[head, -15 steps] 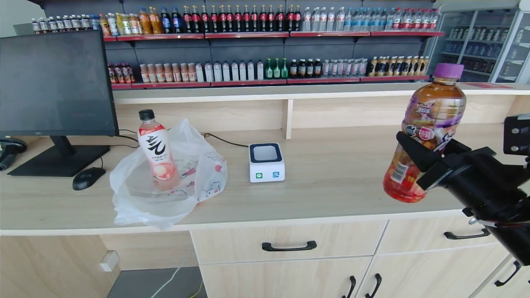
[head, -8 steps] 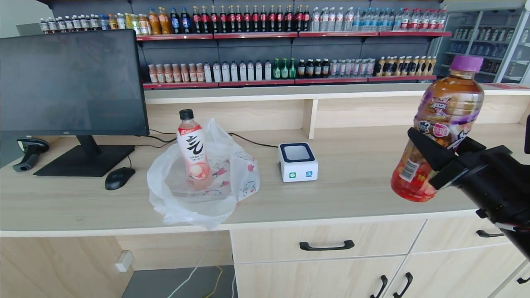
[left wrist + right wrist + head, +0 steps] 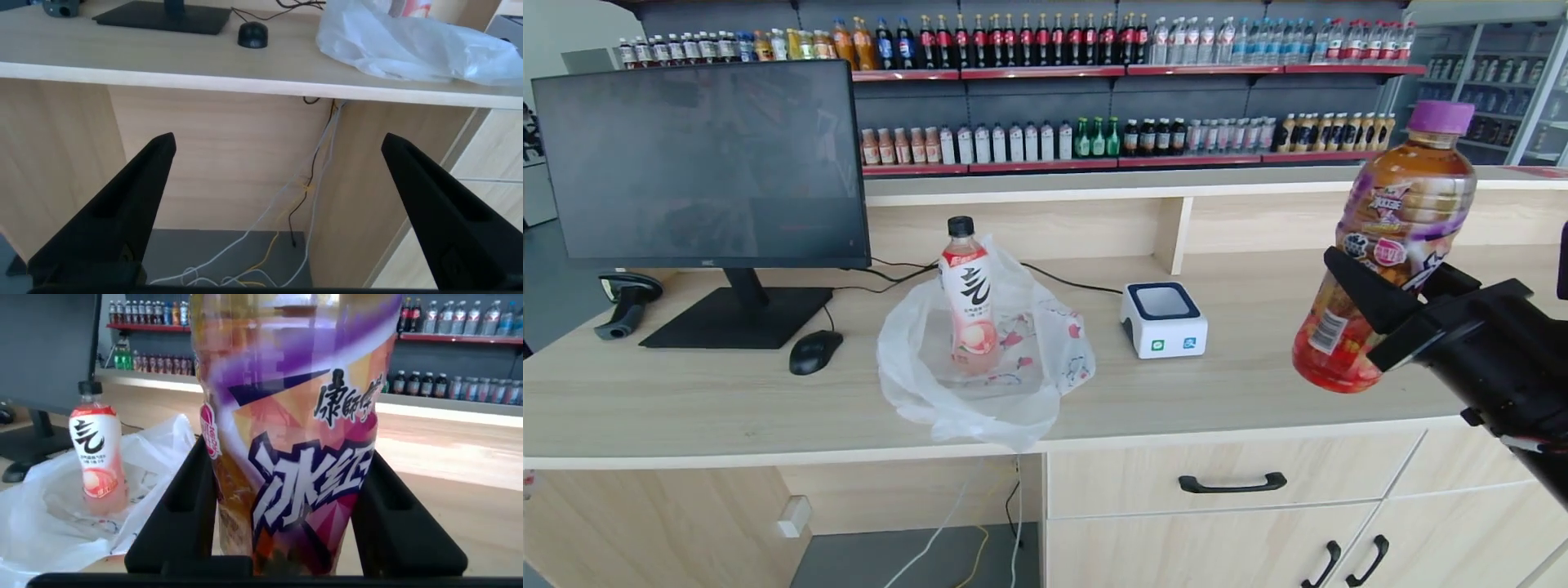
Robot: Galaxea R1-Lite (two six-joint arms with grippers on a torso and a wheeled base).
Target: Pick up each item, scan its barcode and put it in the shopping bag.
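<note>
Purple cap up top, amber tea below: the tea bottle (image 3: 1392, 220) is up in the air on the right side, leaning a touch. The right gripper (image 3: 1395, 284) has it pinched around the lower body, 1 black finger on each flank. From the right wrist view the clamp is plain, with the fingers (image 3: 186, 508) pressed against the bottle's label on both sides.

The bottle hangs clear of the wooden counter (image 3: 1258, 384), well to the right of the scanner box (image 3: 1162, 320), which sits white with its dark window facing up. Just beside the scanner box, on its left, the shopping bag (image 3: 1013, 404) lies open and crumpled near the counter's front edge. 1 pink bottle (image 3: 968, 302) with a black cap stands upright inside it.

Further left comes a black mouse (image 3: 814, 352), then the dark monitor (image 3: 707, 163) on its stand, and a handheld scanner (image 3: 625, 298) at the far left end.

Down low, the left gripper (image 3: 274, 155) is spread wide, below the counter's edge, facing the wooden panel where cables (image 3: 325, 143) dangle. Behind it all run 2 red shelves (image 3: 1094, 72) lined with drinks.
</note>
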